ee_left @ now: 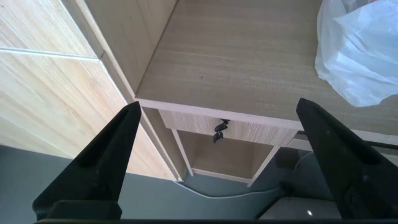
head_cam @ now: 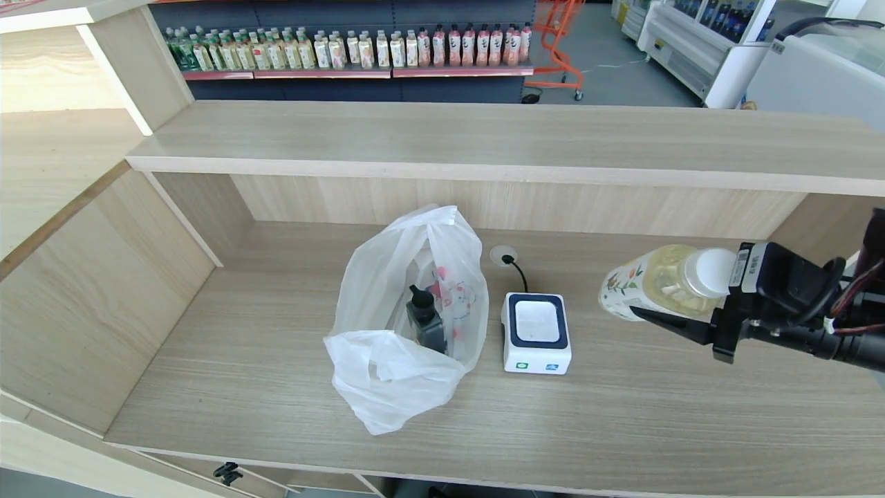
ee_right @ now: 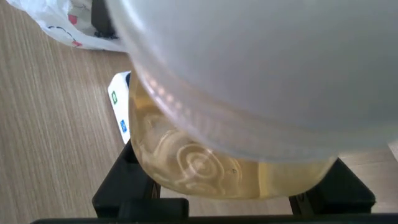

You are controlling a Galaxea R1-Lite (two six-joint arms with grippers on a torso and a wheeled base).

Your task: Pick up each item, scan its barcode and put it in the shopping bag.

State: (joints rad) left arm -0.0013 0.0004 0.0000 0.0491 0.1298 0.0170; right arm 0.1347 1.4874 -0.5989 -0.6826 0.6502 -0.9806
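Right arm (head_cam: 854,349) was matte black with a round forearm tube, boxy black wrist housing (head_cam: 785,277), white printed label (head_cam: 743,266) on its left face, thin red and black wires (head_cam: 849,294) looped beside a white connector (head_cam: 827,324), long tapered black fingers (head_cam: 674,323), left gripper (ee_left: 219,104) with flat black wedge-shaped fingers (ee_left: 102,165)

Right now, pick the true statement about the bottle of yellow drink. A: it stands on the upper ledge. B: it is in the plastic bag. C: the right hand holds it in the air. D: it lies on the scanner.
C: the right hand is shut on the bottle, which hangs sideways to the right of the scanner, well clear of the bag.
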